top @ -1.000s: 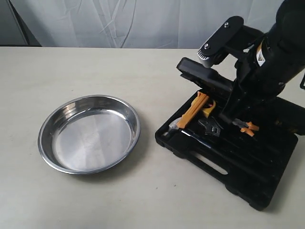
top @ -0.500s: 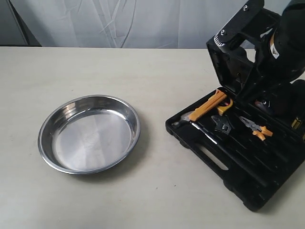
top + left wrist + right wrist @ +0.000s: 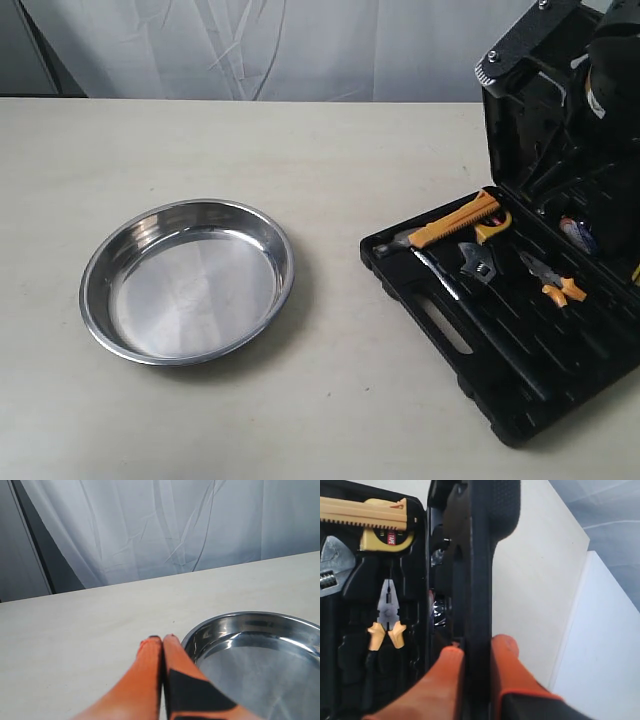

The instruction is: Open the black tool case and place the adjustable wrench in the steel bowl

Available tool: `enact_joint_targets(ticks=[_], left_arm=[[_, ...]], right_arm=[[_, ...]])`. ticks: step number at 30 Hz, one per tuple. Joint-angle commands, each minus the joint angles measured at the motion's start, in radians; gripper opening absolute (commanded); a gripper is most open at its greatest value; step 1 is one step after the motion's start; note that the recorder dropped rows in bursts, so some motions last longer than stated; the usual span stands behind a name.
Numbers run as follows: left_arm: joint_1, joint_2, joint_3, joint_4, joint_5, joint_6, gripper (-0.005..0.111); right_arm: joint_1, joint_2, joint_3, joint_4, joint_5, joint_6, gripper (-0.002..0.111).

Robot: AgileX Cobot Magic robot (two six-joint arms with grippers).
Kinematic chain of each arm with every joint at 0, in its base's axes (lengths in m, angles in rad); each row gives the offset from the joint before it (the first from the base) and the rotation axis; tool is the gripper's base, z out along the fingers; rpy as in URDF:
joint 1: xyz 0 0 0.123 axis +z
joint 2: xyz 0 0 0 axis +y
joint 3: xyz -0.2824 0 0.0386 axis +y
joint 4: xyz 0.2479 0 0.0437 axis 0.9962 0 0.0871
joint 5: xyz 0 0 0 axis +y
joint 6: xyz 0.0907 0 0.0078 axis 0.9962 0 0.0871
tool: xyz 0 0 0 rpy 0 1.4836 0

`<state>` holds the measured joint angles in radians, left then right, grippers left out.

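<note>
Pale worktop (image 3: 300, 140): right pincer (image 3: 477, 650) clamps the lid (image 3: 480, 555) of the case (image 3: 560, 350) near upright; a slip could slam it onto the wrench (image 3: 478, 262). At nine o'clock, the left pincer (image 3: 163, 639), closed and empty, sits by the bowl (image 3: 190, 290).

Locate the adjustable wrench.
Exterior view, right side: the adjustable wrench lies in the open black tool case, between the long black rod and the orange-handled pliers.

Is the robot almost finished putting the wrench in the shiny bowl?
Not yet. Done: the black tool case is open, with its lid standing up. In hand: the right jaws are clamped on the lid's edge. Left to do: the adjustable wrench lies in its slot inside the case and the steel bowl holds nothing, so the wrench must be picked up and carried over.
</note>
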<state>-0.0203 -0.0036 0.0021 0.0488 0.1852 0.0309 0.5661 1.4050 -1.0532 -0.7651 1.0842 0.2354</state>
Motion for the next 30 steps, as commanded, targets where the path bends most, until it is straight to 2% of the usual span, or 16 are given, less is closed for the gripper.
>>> enact_joint_targets(ticks=[1,20,30], left_arm=[[-0.001,0.004,-0.002,-0.002,-0.005,-0.001,0.000],[-0.001,0.004,-0.002,-0.002,-0.005,-0.001,0.000],[-0.001,0.004,-0.002,-0.002,-0.005,-0.001,0.000]], right_arm=[[-0.007,-0.005,0.000,-0.123,0.060,0.033,-0.001],[-0.007,-0.005,0.000,-0.262,0.137,0.181,-0.001],[-0.007,-0.005,0.000,-0.306,0.137,0.191,-0.001]])
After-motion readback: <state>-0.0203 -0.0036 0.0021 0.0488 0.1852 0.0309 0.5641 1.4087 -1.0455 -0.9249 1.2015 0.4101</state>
